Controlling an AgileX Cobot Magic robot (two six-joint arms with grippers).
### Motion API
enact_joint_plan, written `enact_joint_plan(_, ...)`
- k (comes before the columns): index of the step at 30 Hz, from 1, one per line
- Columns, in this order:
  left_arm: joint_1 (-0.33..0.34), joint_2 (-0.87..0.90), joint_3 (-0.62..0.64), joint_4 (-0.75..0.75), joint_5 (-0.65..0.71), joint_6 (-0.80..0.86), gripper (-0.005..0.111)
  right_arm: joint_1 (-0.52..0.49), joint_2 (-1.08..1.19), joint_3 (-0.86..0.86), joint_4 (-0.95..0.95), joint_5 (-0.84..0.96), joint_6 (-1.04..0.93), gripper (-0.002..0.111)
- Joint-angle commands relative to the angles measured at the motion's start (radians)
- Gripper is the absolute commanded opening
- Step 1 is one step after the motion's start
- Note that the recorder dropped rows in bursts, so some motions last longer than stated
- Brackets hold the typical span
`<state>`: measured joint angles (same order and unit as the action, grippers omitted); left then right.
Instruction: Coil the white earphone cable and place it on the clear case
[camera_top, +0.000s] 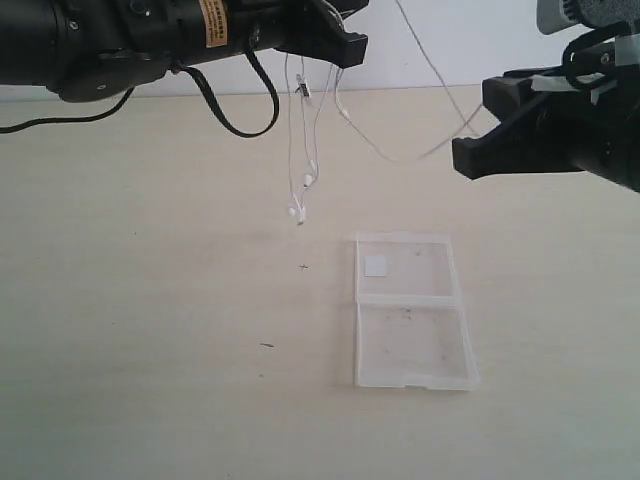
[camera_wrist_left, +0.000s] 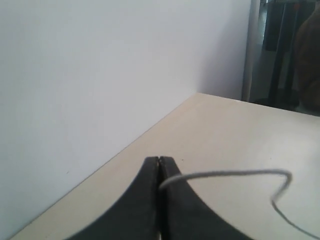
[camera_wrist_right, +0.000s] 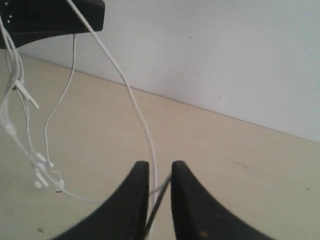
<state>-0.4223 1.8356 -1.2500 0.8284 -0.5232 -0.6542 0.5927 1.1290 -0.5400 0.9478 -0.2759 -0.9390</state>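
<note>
The white earphone cable (camera_top: 291, 150) hangs in loose loops from my left gripper (camera_top: 345, 45), which is shut on it high above the table's far side. Its two earbuds (camera_top: 300, 212) dangle just above the table. One strand sags across to my right gripper (camera_top: 475, 125). In the left wrist view the cable (camera_wrist_left: 225, 173) comes out from between the closed fingertips of the left gripper (camera_wrist_left: 159, 160). In the right wrist view the right gripper (camera_wrist_right: 160, 165) stands slightly open, and the cable (camera_wrist_right: 135, 105) runs through the gap unclamped. The clear case (camera_top: 410, 340) lies open and flat below, with a white sticker (camera_top: 376, 264) in its far half.
A black cord (camera_top: 235, 110) loops down from the left arm. A white wall (camera_top: 440, 40) borders the table's far edge. Small dark specks (camera_top: 267, 345) mark the pale tabletop left of the case.
</note>
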Motion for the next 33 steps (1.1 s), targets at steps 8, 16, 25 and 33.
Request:
enact_joint_plan(8,0.005,-0.014,0.005,0.041,0.082,0.000,0.000,0.001,-0.001,0.005,-0.049,-0.070,0.009,0.080)
enact_joint_plan(16,0.005,-0.046,0.005,0.052,0.102,0.021,0.000,0.001,0.076,0.001,-0.310,-0.082,0.238,0.080)
enact_joint_plan(25,0.005,-0.058,0.005,0.052,0.142,0.021,0.000,0.001,0.164,-0.006,-0.864,-0.183,0.748,0.088)
enact_joint_plan(33,0.005,-0.058,0.005,0.048,0.144,0.021,0.000,0.001,0.331,-0.006,-0.971,-0.409,0.814,0.095)
